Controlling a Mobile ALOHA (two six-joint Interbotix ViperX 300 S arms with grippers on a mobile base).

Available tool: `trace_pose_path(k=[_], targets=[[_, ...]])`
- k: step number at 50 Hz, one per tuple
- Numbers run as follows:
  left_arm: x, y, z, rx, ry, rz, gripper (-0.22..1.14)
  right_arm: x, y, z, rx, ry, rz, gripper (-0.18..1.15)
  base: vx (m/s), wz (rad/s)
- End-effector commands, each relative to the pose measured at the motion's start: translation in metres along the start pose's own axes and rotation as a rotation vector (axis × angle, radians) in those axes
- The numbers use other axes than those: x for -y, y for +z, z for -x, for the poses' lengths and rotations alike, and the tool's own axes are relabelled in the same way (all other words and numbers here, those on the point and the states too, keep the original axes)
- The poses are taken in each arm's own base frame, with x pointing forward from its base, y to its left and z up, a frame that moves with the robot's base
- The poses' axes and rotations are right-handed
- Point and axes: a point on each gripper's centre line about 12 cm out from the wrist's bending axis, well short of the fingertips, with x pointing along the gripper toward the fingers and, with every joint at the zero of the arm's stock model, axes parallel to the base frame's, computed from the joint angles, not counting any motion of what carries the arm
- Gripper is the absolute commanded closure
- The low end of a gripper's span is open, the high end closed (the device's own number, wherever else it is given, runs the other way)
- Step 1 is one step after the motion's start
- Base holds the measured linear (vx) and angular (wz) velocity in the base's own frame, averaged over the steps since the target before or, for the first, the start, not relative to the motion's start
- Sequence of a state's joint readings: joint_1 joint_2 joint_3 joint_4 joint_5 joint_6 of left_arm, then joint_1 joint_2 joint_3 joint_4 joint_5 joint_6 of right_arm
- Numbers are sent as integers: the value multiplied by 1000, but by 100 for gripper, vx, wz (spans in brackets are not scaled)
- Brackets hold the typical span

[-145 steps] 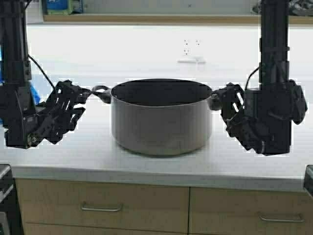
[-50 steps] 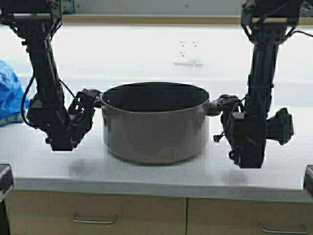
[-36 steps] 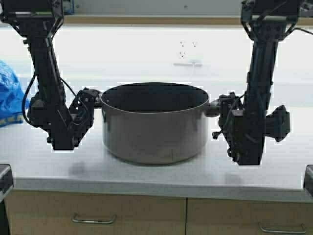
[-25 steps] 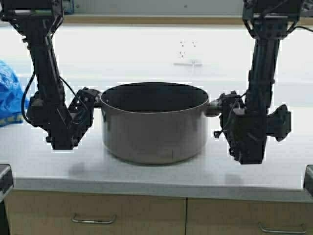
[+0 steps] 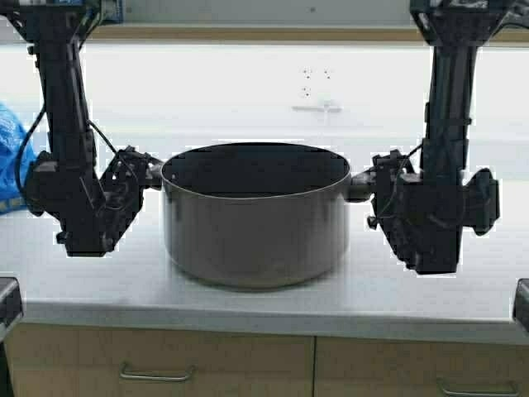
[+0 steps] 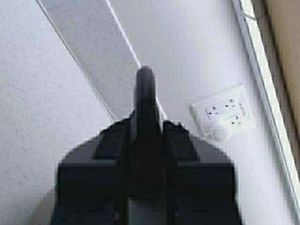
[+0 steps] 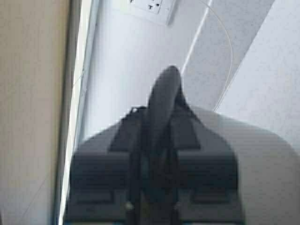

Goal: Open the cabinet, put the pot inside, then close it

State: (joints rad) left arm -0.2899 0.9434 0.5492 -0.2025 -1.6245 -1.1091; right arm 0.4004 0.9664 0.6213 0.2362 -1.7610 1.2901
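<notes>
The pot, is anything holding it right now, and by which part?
Yes. The left claw is shut on the pot's left loop handle, and the right claw on its right handle.

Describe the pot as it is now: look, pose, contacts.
The pot is a wide, low, matte grey metal stockpot with a black interior and no lid. It sits upright and level, centred over the white countertop; whether its base touches the counter cannot be told. It has a small black loop handle on each side. The left gripper is shut on the left handle, the right gripper on the right handle. Nothing is visible inside it.
</notes>
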Motion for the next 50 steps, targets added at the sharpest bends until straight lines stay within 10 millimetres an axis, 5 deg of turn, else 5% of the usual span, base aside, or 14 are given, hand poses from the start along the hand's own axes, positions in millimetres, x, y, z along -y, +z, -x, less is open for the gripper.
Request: trace_pose_path(k=[1,28,50], targets=[[30,7,0,7,-57,-3,90,-32,-2,-6,-15,70,-8,90,0,0],[62,21,-1,31,-118,-32,90,-62,0,-11,-47,131,-33,90,0,0],[103,27,20,-2,-152,-28,90,-104,9,9,-96,155,-48,90,0,0]])
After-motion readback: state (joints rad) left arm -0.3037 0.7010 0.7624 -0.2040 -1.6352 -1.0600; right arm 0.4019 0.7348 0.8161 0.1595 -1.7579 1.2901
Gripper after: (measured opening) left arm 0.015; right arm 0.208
